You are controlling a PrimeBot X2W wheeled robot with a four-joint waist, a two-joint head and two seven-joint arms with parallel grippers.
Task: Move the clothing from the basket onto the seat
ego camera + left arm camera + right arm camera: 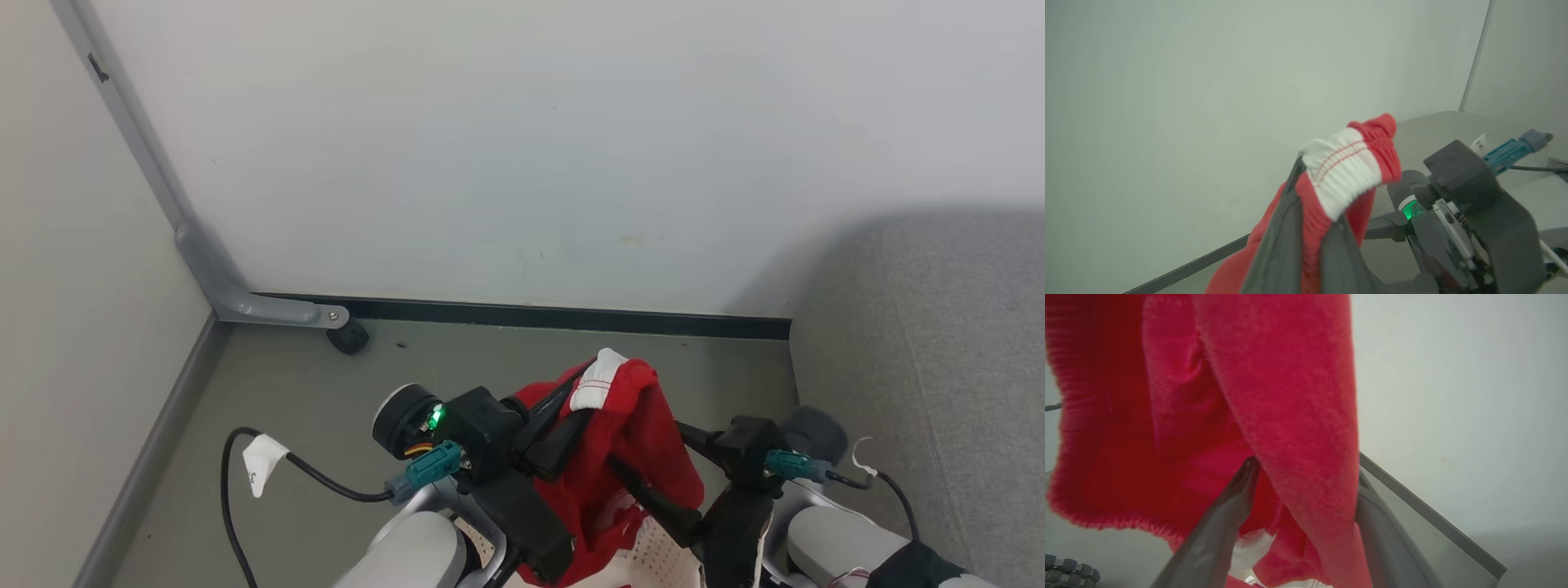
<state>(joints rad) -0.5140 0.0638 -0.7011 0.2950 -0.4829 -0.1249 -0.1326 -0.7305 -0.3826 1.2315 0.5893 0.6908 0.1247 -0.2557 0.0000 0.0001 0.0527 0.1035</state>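
Clothing (629, 441) (likely soft, light) above the basket (653, 559): my left gripper (1316, 192) pinches the cuff (1343, 171); I cannot tell if the right gripper (1304, 471) grips.

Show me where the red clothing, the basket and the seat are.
clothing (641, 416): head view, on the red fabric below the white cuff.
basket (653, 563): head view, on its perforated cream wall, bottom edge.
seat (939, 343): head view, on its grey fabric, right side.

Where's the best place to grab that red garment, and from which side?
Grip the gathered red fabric just under the white ribbed cuff, coming from the left with the fingers about level. The clothing hangs limp from that thick, bunched band, and the left gripper is clamped there.
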